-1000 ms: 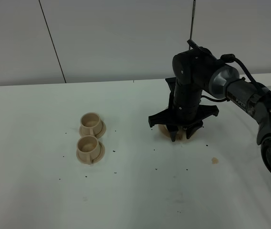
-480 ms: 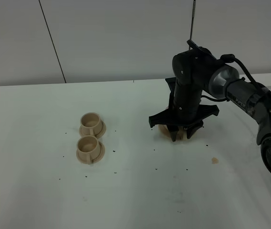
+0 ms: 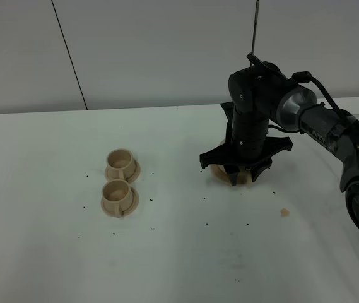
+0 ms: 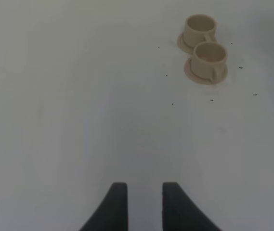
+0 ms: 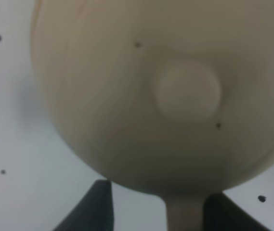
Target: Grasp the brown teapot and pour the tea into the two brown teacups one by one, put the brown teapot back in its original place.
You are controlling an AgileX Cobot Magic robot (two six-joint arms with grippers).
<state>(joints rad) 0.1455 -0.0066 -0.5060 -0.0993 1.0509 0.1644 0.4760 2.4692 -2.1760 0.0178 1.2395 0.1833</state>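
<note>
The brown teapot (image 5: pixel 165 96) fills the right wrist view, lid knob facing the camera. In the exterior view only a tan edge of the teapot (image 3: pixel 219 172) shows under the black arm, right of centre. My right gripper (image 3: pixel 242 180) points straight down over it. Its fingers (image 5: pixel 98 207) straddle the thin handle, with a gap on one side; the jaws are open. The saucer under the pot is hidden. The two brown teacups (image 3: pixel 120 163) (image 3: pixel 117 196) stand on their saucers at centre left, also seen in the left wrist view (image 4: pixel 200 30) (image 4: pixel 209 57). My left gripper (image 4: pixel 145 192) is open, far from them.
The white table (image 3: pixel 53 265) is dotted with small black specks. A small tan crumb (image 3: pixel 284 212) lies to the right of the teapot. A grey wall runs along the table's far edge.
My right gripper has shifted slightly to the right and a touch upward over the teapot. The cups have not moved.
</note>
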